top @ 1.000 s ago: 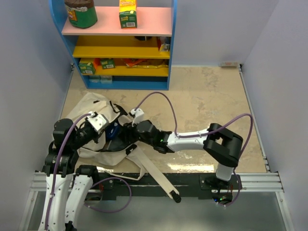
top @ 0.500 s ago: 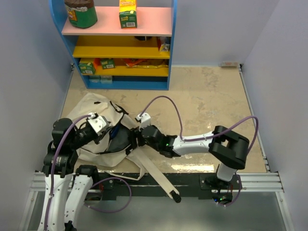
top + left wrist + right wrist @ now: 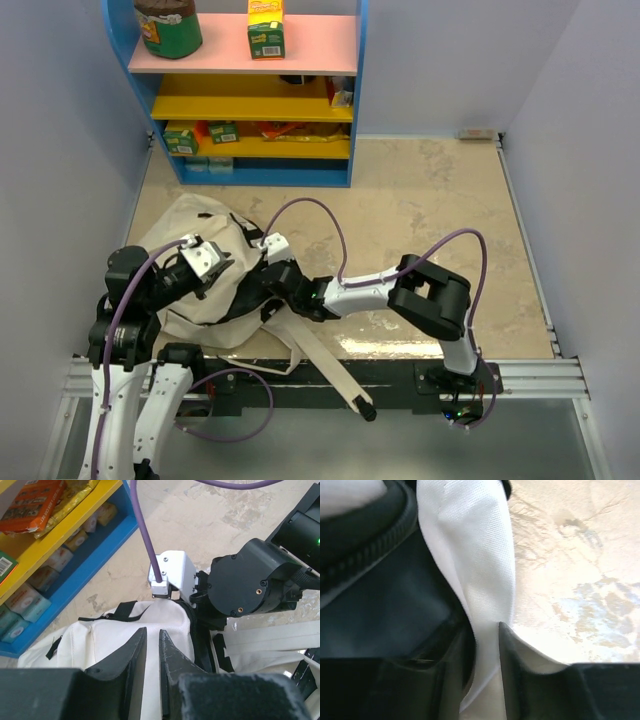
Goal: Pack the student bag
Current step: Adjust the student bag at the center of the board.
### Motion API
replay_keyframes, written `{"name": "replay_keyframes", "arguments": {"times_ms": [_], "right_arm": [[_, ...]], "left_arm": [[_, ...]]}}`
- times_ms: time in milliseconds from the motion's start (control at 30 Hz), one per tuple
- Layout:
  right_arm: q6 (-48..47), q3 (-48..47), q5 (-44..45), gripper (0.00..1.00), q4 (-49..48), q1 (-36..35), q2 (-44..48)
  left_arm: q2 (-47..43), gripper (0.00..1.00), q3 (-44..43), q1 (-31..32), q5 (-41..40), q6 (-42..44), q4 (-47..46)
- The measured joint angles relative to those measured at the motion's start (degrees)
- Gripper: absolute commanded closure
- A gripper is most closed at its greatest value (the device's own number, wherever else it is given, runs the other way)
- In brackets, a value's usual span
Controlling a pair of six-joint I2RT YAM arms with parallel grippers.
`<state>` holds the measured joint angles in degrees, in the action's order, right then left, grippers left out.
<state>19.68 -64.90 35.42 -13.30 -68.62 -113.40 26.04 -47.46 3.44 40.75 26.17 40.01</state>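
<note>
Bag (image 3: 180,225): cream canvas, slumped at the near-left corner of the table (image 3: 430,200), dark lining showing. Right gripper (image 3: 484,627): closing on rim fabric. Left gripper (image 3: 150,636): fingers nearly together above the cloth; whether it grips cannot be told. Step, judged: closing the mouth. Next: draw the rim over the mouth.

Colour survey, packing station.
Student bag (image 3: 185,305) cream, black interior and trim; shelf unit (image 3: 358,100) blue frame, pink and yellow boards; table (image 3: 440,190) beige, marbled; cables (image 3: 142,530) purple.
</note>
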Motion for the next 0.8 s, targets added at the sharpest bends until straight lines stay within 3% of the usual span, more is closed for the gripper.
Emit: {"name": "replay_keyframes", "arguments": {"times_ms": [67, 100, 300, 400, 500, 600, 633, 700, 733, 800], "right_arm": [[0.5, 0.7, 1.1, 0.99, 0.1, 0.0, 0.5], [0.9, 1.2, 1.4, 1.0, 0.0, -0.1, 1.0], [4.2, 5.3, 5.7, 0.97, 0.3, -0.8, 7.6], [8.0, 6.7, 8.1, 0.91, 1.1, -0.7, 11.7], [11.4, 8.6, 8.3, 0.91, 2.1, 0.2, 14.2], [14.1, 9.9, 7.3, 0.9, 3.4, 2.6, 15.0], [14.9, 10.0, 6.3, 0.78, 4.0, 3.9, 15.1], [16.3, 10.0, 4.6, 0.6, 5.0, 6.6, 15.2], [16.5, 10.0, 4.0, 0.53, 5.6, 8.0, 15.5], [15.7, 10.2, 3.3, 0.49, 7.3, 10.3, 16.9]], "left_arm": [[0.0, 0.82, 0.0, 0.0, -0.1, 0.0, 0.0], [0.0, 0.82, 0.0, 0.0, -0.1, 0.0, 0.0], [0.1, 0.86, 0.0, 0.0, -0.7, 0.4, 0.0], [0.1, 0.86, 0.0, 0.0, -1.2, 1.1, 0.1], [0.2, 0.78, -0.5, 0.0, -1.8, 4.0, 1.6], [1.7, 0.56, -2.3, 0.0, -2.5, 9.3, 4.8], [2.3, 0.45, -3.1, 0.0, -2.5, 11.4, 6.3], [3.5, 0.34, -4.8, 0.0, -2.6, 16.6, 10.1], [4.0, 0.26, -5.3, 0.0, -2.7, 18.9, 11.5], [5.0, 0.21, -5.8, 0.1, -3.2, 24.3, 15.5]]}}
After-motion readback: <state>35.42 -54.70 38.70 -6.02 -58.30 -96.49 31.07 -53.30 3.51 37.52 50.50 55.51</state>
